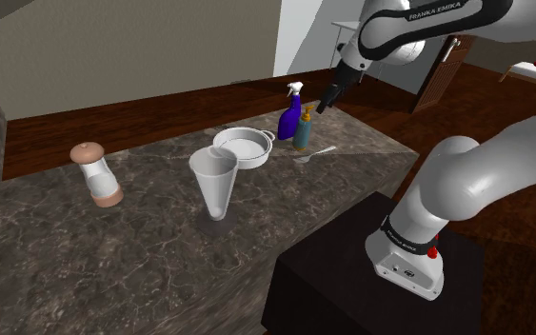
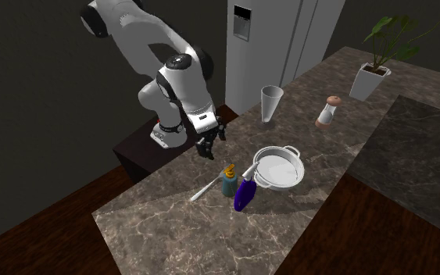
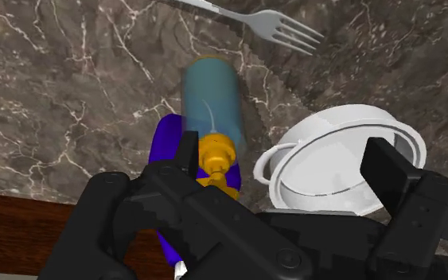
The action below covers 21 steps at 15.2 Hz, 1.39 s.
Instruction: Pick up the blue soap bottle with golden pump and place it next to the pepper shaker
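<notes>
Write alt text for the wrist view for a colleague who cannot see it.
The open black gripper hangs over a teal-blue soap bottle with a golden pump, not clasping it. A purple spray bottle stands beside it, a white pot on its other side and a fork beyond, all on a dark marbled counter.

Shoulder cam: beside stand [image 1: 323, 285], looking down across table [image 1: 113, 266]. Second cam: high, opposite side, facing arm [image 2: 144, 43]. Wrist cam: close above table. All share white pot [image 1: 256, 160].
</notes>
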Each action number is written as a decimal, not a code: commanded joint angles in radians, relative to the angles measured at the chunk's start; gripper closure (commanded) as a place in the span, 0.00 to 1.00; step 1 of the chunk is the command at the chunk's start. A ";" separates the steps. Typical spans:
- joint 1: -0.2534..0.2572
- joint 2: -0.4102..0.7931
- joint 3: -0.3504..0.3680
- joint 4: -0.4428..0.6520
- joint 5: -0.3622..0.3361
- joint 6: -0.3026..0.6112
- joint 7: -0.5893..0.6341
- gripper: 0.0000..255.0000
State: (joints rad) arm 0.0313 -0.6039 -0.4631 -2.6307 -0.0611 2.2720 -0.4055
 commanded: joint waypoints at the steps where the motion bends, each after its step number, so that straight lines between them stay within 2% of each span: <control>1: 0.029 0.063 -0.057 -0.006 0.021 0.092 -0.070 0.00; 5: 0.135 0.211 -0.194 0.023 0.123 0.241 -0.238 0.00; 12: 0.218 0.312 -0.252 0.010 0.221 0.345 -0.308 0.00; 20: 0.226 0.321 -0.258 0.010 0.231 0.353 -0.316 0.00; 21: 0.226 0.321 -0.258 0.010 0.231 0.353 -0.316 1.00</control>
State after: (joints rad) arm 0.2576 -0.2833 -0.7209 -2.6202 0.1703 2.6255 -0.7214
